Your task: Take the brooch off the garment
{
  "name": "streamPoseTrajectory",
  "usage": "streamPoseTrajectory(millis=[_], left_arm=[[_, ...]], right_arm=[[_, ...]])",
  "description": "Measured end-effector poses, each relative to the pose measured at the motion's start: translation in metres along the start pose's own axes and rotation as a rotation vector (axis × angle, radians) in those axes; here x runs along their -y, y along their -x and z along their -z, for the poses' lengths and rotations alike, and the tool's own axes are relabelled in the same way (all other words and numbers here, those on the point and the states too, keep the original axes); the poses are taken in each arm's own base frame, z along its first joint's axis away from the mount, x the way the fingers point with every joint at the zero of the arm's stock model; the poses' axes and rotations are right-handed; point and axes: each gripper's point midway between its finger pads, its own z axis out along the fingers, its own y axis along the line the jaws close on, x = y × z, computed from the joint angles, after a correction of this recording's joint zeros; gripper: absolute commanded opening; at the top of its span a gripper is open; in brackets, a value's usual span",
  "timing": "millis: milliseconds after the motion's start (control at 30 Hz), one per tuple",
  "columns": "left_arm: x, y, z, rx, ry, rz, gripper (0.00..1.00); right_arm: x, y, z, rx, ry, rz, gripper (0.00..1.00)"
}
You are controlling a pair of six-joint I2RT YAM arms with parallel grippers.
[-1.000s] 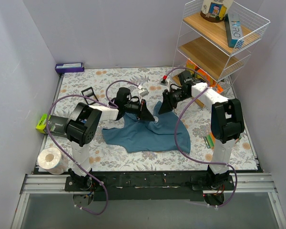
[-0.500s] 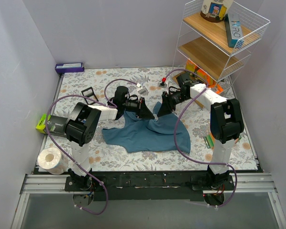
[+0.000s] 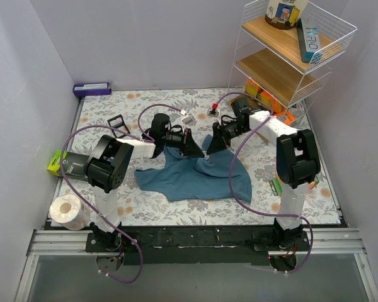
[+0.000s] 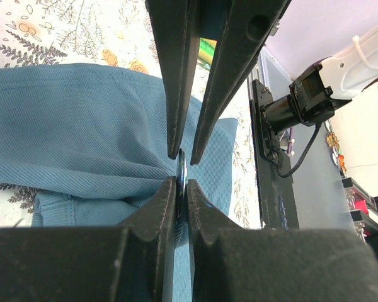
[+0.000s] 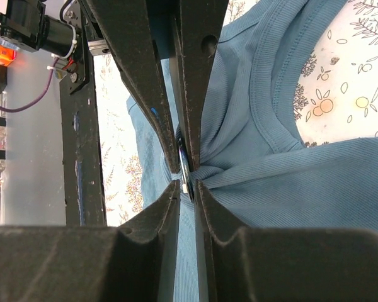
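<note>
Two arms meet over the garment [image 3: 195, 177], a teal T-shirt lying crumpled on the flower-patterned table cover [image 3: 145, 104].

1. Surroundings. A white wire shelf [image 3: 290, 60] stands beyond the garment to the right, with orange packets [image 3: 264, 94] at its foot. A purple box [image 3: 92, 89] lies far beyond the garment to the left, against the back wall. A small black frame [image 3: 116, 123] sits just beyond the garment's left side. A green box [image 3: 53, 162] and a roll of paper [image 3: 69, 212] lie well to the left of the garment, at the table edge. The grippers' two wrist cameras are just beyond the garment's far edge.

2. Obstruction. Both arms' purple cables loop above the garment. Each gripper body hides the cloth beneath it in the overhead view.

3. Left gripper [image 3: 192, 150]. It is at the garment's far edge, raised part. Its jaws are pressed together on the thin, edge-on brooch, and the cloth puckers toward the fingertips.

4. Right gripper [image 3: 214, 145]. It is at the same raised part, just right of the left gripper. Its jaws are nearly closed, still closing around the brooch [image 5: 184, 165], seen edge-on as a thin disc just below the garment's neck opening. Cloth gathers tightly around it.
</note>
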Motion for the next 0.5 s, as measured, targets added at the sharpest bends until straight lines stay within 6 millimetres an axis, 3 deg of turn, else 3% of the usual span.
streamPoseTrajectory(millis=[133, 233, 300, 333, 500], left_arm=[[0.0002, 0.0005, -0.0001, 0.001, 0.000, 0.000, 0.00], [0.0000, 0.0006, 0.0002, 0.002, 0.000, 0.000, 0.00], [0.0002, 0.0005, 0.0006, 0.001, -0.002, 0.002, 0.15], [0.0001, 0.0005, 0.0006, 0.001, -0.001, 0.004, 0.31], [-0.0050, -0.0006, 0.0008, 0.002, 0.024, 0.000, 0.47]], right_arm=[[0.0009, -0.0024, -0.0032, -0.006, 0.007, -0.008, 0.22], [0.0014, -0.0038, -0.0051, -0.011, 0.010, -0.011, 0.15], [0.0016, -0.0040, -0.0054, -0.011, 0.010, -0.011, 0.05], [0.0018, -0.0039, -0.0055, -0.010, 0.010, -0.011, 0.01], [0.0039, -0.0038, -0.0064, -0.011, 0.000, -0.051, 0.01]])
